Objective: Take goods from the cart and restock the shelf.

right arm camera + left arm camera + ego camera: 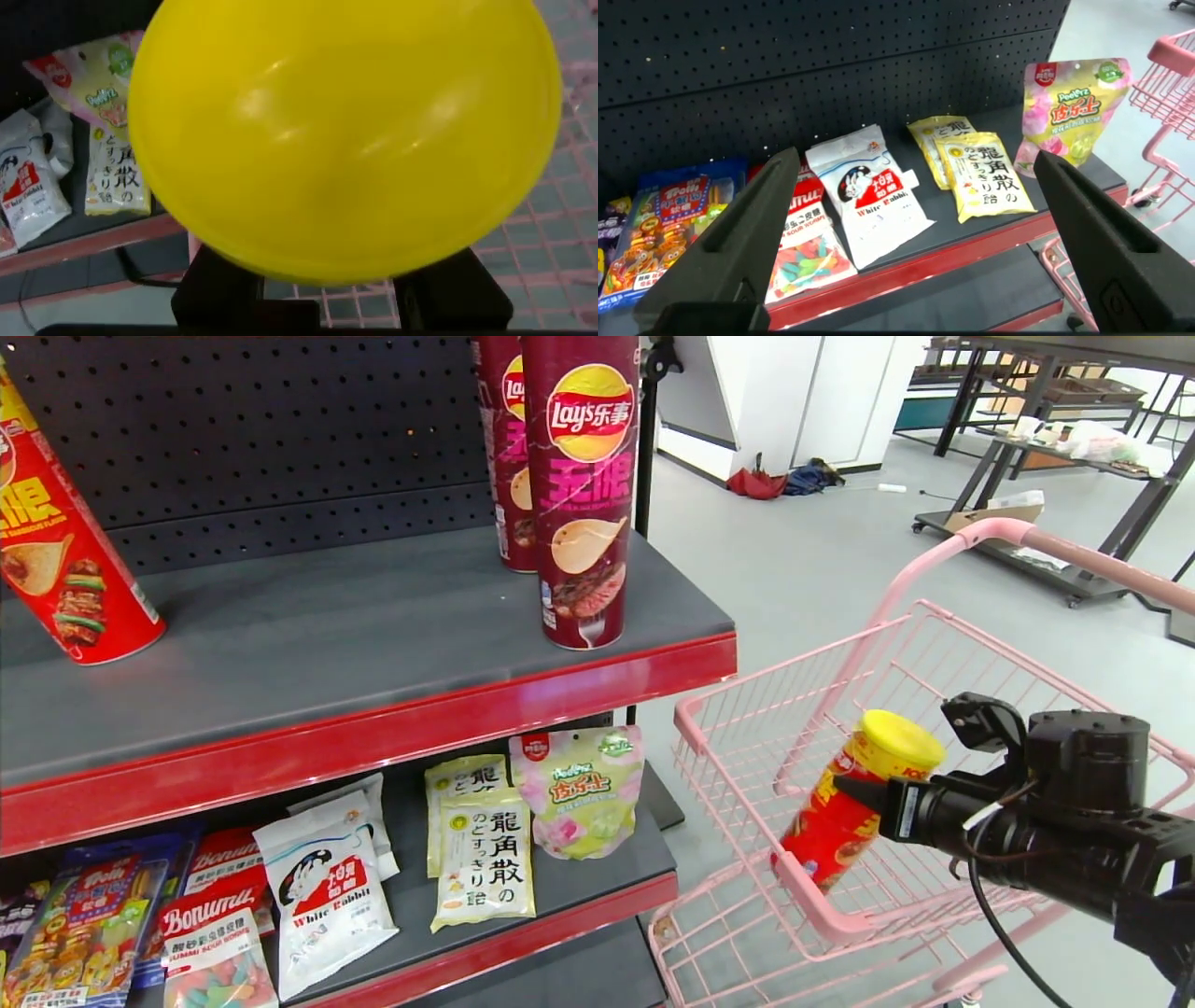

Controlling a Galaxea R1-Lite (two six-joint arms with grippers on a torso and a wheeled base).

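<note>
Widest of all, the dark grey metal shelf board with red front edge (327, 644), to the robot's left and higher than the cart; bare room on it between a red chip tube (65, 560) at the far left and two upright maroon chip tubes (579, 495) at the right end. Next, the pink wire shopping cart (812, 896), to the right of the shelf. Inside its near rim, the red cylindrical chip can with yellow plastic lid (836, 821); held tilted, long axis leaning with the lid up and to the right, towards the right arm; cannot tell whether the base is clear of the wire. Right gripper (854, 789) closed on the can just under the yellow lid (346, 131), from the side. Probably next: lift up and leftward, then stand the can upright on the bare board; right arm clearly the nearer one. Left gripper (915, 163) spread wide with nothing between, facing the snack bags (868, 201) on the lower shelf.
</note>
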